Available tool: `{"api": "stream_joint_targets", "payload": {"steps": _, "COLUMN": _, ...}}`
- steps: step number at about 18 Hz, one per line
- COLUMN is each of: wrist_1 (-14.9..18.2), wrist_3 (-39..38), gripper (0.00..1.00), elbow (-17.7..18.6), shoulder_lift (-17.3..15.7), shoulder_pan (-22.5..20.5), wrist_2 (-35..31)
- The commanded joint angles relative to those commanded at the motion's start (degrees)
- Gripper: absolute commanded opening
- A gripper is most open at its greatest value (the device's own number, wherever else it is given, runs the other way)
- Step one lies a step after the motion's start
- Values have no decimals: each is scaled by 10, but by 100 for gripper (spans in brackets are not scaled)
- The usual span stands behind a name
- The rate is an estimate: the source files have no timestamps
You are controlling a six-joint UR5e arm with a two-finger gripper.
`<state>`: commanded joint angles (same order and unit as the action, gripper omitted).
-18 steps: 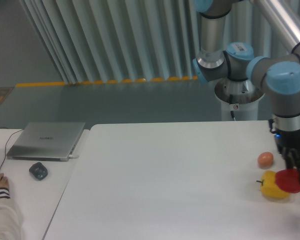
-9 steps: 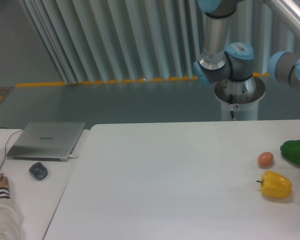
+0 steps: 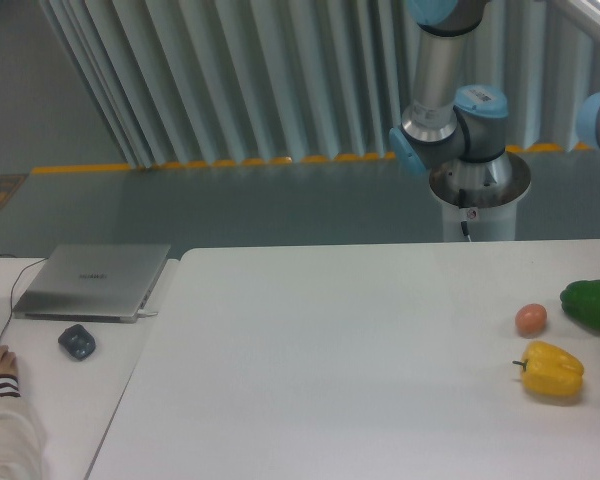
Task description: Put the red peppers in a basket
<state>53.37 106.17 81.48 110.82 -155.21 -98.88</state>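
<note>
A smooth white table (image 3: 330,350) carries three items near its right edge. The yellow pepper (image 3: 552,370) is glossy and lobed, with a short dark stem pointing left. Just up-left of it, apart, sits a small round orange-pink fruit (image 3: 531,319). Up-right of the yellow pepper lies a shiny green pepper (image 3: 591,304). Far left of it rests a closed grey laptop (image 3: 92,281). Only part of the arm (image 3: 450,110) shows; the gripper and red pepper are out of frame.

obstacles: 3 at R edge | yellow pepper (image 3: 553,370), green pepper (image 3: 591,304), small fruit (image 3: 530,319) close together
</note>
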Motion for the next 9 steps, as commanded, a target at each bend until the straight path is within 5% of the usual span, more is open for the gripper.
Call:
{"api": "stream_joint_targets", "payload": {"steps": 7, "wrist_1": -12, "wrist_3": 6, "gripper": 55, "elbow": 4, "shoulder_lift": 11, "shoulder_pan": -18, "wrist_2": -19}}
{"api": "stream_joint_targets", "payload": {"steps": 8, "wrist_1": -12, "wrist_3": 7, "gripper": 70, "elbow": 10, "shoulder_lift": 10, "shoulder_pan": -18, "wrist_2": -24}}
{"api": "stream_joint_targets", "payload": {"steps": 9, "wrist_1": -12, "wrist_3": 1, "gripper": 100, "elbow": 17, "shoulder_lift": 8, "shoulder_pan": -18, "wrist_2": -29}}
